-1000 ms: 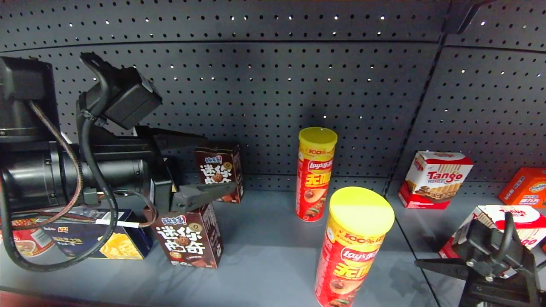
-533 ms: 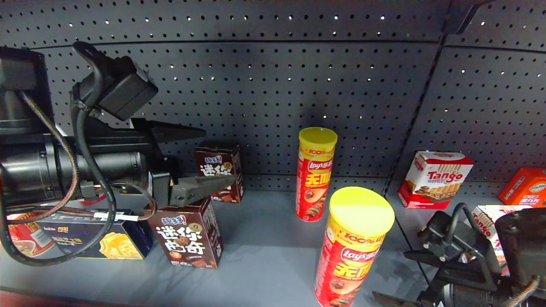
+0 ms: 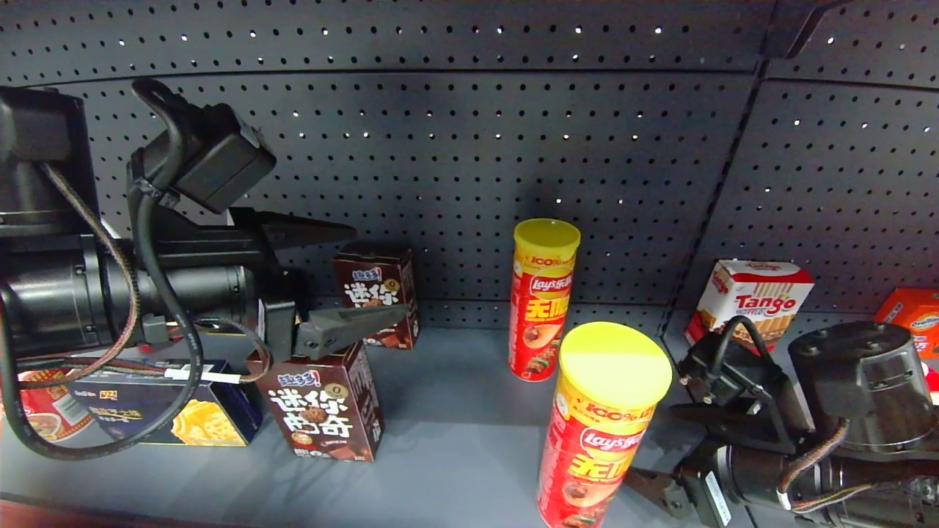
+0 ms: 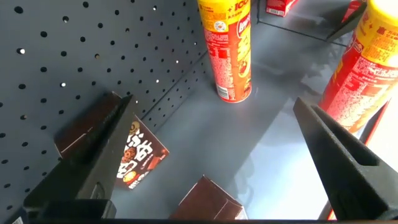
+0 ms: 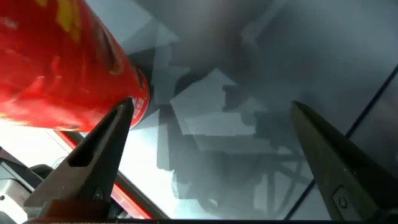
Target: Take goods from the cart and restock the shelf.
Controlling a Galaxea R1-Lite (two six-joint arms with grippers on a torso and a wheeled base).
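Observation:
Two red chip cans with yellow lids stand on the grey shelf [image 3: 455, 433], one at the back [image 3: 543, 301] and one at the front [image 3: 601, 425]. My right gripper [image 3: 656, 447] is open, low beside the front can's right side. In the right wrist view that can [image 5: 62, 62] lies against one finger, outside the gap of the gripper [image 5: 211, 106]. My left gripper [image 3: 367, 275] is open above the front brown cookie box [image 3: 326, 411], with a second cookie box [image 3: 378, 293] behind it. The left wrist view looks past the gripper [image 4: 212, 102] to the rear box [image 4: 134, 155] and the rear can [image 4: 230, 50].
A wafer box [image 3: 748, 301] and an orange box [image 3: 910, 315] sit right of the upright divider [image 3: 704, 242]. A blue cracker box [image 3: 169, 414] and a red pack [image 3: 44, 418] lie at the left. The pegboard wall closes the back. Bare shelf lies between the cookie boxes and the cans.
My right arm has swung left to the front can, which has shifted slightly left. My left gripper has stayed above the front cookie box.

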